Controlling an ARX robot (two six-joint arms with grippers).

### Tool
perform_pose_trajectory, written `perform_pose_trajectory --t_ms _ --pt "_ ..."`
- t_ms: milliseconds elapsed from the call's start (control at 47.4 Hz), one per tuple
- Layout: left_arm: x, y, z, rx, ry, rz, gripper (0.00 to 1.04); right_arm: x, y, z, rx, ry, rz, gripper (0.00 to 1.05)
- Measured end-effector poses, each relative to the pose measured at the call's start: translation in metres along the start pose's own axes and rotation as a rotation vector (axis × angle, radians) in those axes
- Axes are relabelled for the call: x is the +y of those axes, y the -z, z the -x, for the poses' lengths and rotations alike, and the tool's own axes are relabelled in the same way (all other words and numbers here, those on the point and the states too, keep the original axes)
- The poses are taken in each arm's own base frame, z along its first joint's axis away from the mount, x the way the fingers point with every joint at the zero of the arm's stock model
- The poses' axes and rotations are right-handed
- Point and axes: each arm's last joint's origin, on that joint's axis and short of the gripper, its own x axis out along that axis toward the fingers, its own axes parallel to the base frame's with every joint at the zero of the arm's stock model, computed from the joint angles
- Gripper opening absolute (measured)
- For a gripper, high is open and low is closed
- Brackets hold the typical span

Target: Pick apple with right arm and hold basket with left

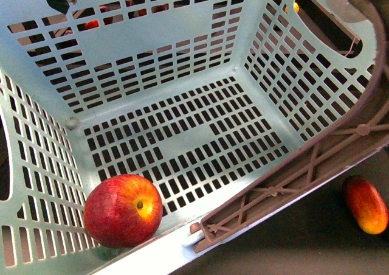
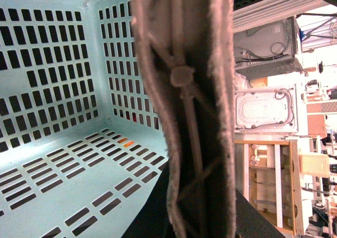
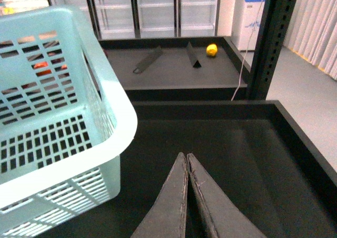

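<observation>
The apple [image 1: 123, 209], red with a yellowish patch, lies inside the light blue slotted basket [image 1: 182, 56], in its near left corner. My left gripper [image 1: 203, 229] is shut on the basket's near rim; one brown ribbed finger [image 2: 181, 117] runs along that rim and fills the middle of the left wrist view, with the basket's floor [image 2: 47, 180] beside it. The apple does not show there. My right gripper [image 3: 185, 156] is shut with nothing in it, above a dark tray floor, just beside the outer wall of the basket [image 3: 79, 117].
An elongated red-and-yellow fruit [image 1: 366, 204] lies on the dark surface outside the basket. Small red fruits [image 1: 91, 24] show through the far slots. A yellow fruit [image 3: 211, 49] sits on a farther tray. A black upright post [image 3: 268, 43] stands beyond the right gripper.
</observation>
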Motion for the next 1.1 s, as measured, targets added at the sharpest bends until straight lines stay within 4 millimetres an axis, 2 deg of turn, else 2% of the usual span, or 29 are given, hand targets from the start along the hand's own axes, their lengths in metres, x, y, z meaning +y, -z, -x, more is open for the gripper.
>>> perform_pose_trajectory --t_ms 865,886,992,1097 --pt "0.000 0.000 0.000 0.000 0.000 -0.001 0.07 0.000 0.003 0.024 0.007 0.001 0.000 0.02" --pt "0.000 0.000 0.000 0.000 0.000 0.000 0.07 0.000 0.003 0.024 0.006 0.001 0.002 0.03" --pt "0.000 0.000 0.000 -0.001 -0.001 0.000 0.07 0.000 0.003 0.024 0.006 0.001 0.001 0.26" --pt "0.000 0.000 0.000 0.000 0.000 0.001 0.07 0.000 0.003 0.024 0.005 0.001 0.001 0.43"
